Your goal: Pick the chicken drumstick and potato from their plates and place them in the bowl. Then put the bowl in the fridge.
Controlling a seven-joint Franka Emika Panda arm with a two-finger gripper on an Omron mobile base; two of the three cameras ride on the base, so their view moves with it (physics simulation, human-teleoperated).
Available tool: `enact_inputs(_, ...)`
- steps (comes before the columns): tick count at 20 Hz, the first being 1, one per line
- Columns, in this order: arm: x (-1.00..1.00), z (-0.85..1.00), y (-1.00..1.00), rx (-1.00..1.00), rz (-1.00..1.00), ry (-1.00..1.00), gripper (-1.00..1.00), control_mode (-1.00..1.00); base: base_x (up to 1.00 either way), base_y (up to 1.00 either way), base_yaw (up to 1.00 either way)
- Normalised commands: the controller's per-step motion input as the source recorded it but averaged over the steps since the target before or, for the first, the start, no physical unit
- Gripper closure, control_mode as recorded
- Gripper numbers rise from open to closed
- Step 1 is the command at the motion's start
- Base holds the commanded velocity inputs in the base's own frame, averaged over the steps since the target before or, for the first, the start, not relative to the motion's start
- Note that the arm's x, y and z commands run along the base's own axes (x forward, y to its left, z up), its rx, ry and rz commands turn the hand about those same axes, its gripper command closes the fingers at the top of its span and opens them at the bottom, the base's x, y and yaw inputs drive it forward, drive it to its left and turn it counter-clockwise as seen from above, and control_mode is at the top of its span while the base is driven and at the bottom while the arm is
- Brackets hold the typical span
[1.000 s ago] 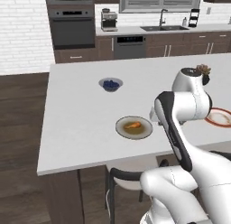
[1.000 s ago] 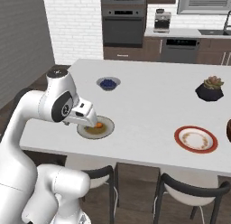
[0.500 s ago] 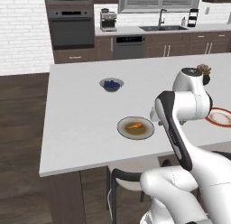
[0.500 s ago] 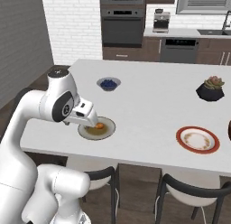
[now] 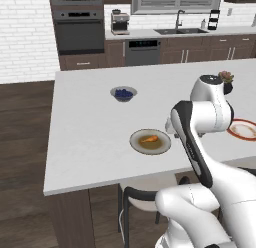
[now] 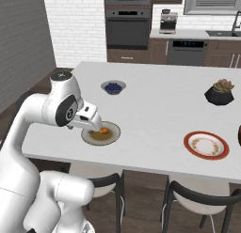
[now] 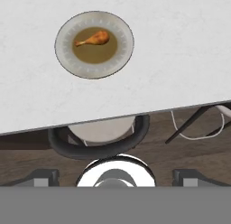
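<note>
Nothing is done yet; the small orange-brown chicken drumstick (image 7: 93,38) lies on its dull grey-olive plate (image 7: 67,56) near the counter's edge; the gripper (image 7: 115,175) hangs above, jaws wide apart and empty (potato, bowl and fridge all remain).

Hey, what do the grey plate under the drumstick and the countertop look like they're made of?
Grey plate: probably glazed ceramic, with a matte grey-olive rim and a brownish centre. Countertop: looks like pale polished stone, white with faint mottling and a thin squared edge.
</note>
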Motion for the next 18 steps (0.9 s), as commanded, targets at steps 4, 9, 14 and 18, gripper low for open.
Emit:
enact_inputs(4, 0.85, 0.00, 0.40, 0.00, 0.00, 0.00, -1.00, -1.00, 0.00, 0.00, 0.00)
enact_inputs(9, 0.97, -0.04, 0.26, 0.03, -0.02, 0.03, -1.00, -1.00, 0.00, 0.00, 0.00)
enact_inputs(14, 1.00, -0.51, 0.04, 0.05, -0.25, 0.26, -1.00, -1.00, 0.00, 0.00, 0.00)
enact_inputs(18, 0.99, -0.74, 0.00, 0.09, -0.34, 0.24, -1.00, -1.00, 0.00, 0.00, 0.00)
